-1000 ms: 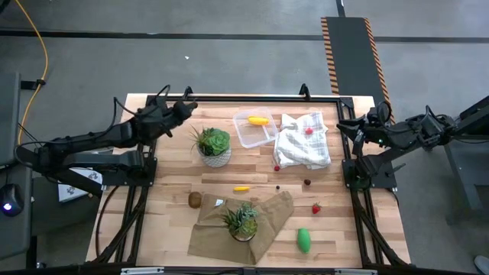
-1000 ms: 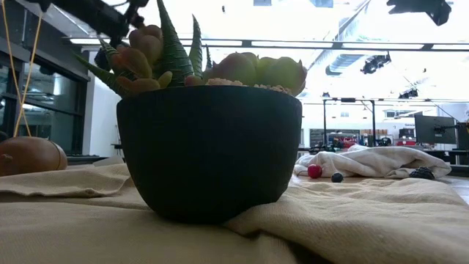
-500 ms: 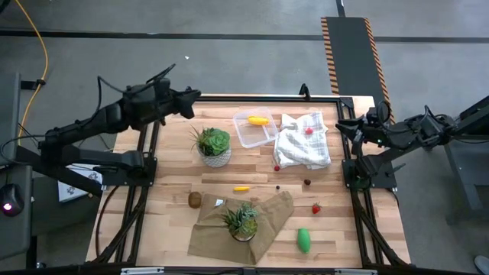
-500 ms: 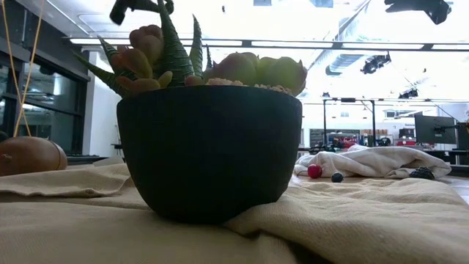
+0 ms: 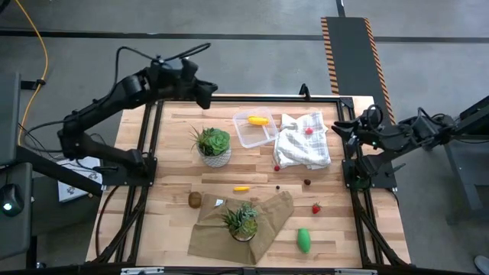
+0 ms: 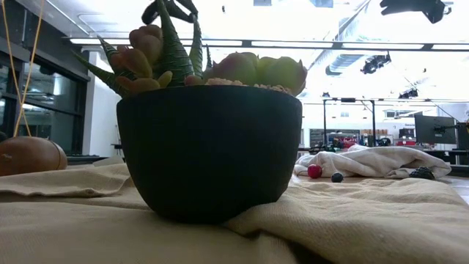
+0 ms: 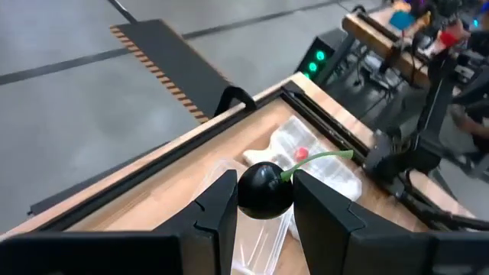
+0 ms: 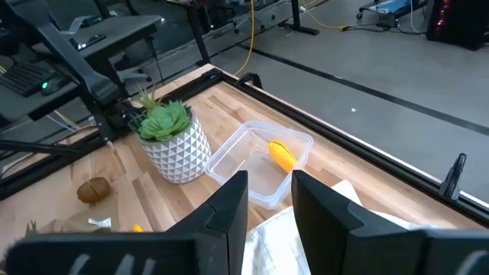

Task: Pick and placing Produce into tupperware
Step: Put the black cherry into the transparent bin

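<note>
My left gripper (image 5: 205, 90) hangs high over the table's far left corner, shut on a small dark cherry (image 7: 265, 191) with a green stem. The clear tupperware (image 5: 254, 128) sits on the table near the far edge, to the right of that gripper, with a yellow oblong piece (image 5: 258, 120) lying inside. A red berry (image 5: 309, 131) lies on the white cloth (image 5: 303, 140). On the bare wood lie another yellow piece (image 5: 241, 188), the brown ball (image 5: 195, 199), a red berry (image 5: 315, 208) and the green piece (image 5: 304, 240). My right gripper (image 5: 341, 128) waits open at the right edge. My left gripper pinches the cherry's round dark body (image 7: 260, 200) between its two fingers, one on each side. The green stem (image 7: 317, 158) sticks out past one finger. The cherry is lifted clear, high above the table.
A potted plant in a white pot (image 5: 214, 145) stands left of the tupperware. A second plant (image 5: 243, 221) in a dark pot stands on a tan cloth (image 5: 267, 225) near the near edge. Tiny dark pieces (image 5: 307, 182) and a small red one (image 5: 276, 168) lie below the white cloth.
My left arm has risen and swung from the table's left edge toward the far edge and rightward, bringing its gripper nearer the tupperware. The right arm has shifted slightly to the left, and nothing on the table has moved.
</note>
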Tool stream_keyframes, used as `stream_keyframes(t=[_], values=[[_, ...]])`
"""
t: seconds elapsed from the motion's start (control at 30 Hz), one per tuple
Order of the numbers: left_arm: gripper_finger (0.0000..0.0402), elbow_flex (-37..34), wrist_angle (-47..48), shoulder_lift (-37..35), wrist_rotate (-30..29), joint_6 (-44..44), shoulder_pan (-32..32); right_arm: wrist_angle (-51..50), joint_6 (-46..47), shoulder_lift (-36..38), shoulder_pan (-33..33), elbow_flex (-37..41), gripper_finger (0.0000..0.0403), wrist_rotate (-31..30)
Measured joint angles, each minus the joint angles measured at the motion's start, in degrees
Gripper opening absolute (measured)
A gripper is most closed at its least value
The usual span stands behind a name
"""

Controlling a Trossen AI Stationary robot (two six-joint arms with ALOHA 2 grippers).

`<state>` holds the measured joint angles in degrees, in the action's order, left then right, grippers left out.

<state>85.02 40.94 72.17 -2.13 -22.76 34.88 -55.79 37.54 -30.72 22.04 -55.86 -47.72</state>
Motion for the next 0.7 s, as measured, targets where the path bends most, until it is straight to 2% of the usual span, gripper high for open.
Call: stream_keyframes(t=[0.27, 0.7], values=[[0.0104, 0.85, -0.32, 8.04, 4.46, 4.73, 1.52, 0.02, 0.15, -0.72, 0.02, 0.0, 0.0094, 0.04], [0.0104, 0.85, -2.15, 18.13, 8.04, 8.31, 1.47, -0.01, 1.21, -0.83, 0.0, 0.0, 0.0094, -0.62]])
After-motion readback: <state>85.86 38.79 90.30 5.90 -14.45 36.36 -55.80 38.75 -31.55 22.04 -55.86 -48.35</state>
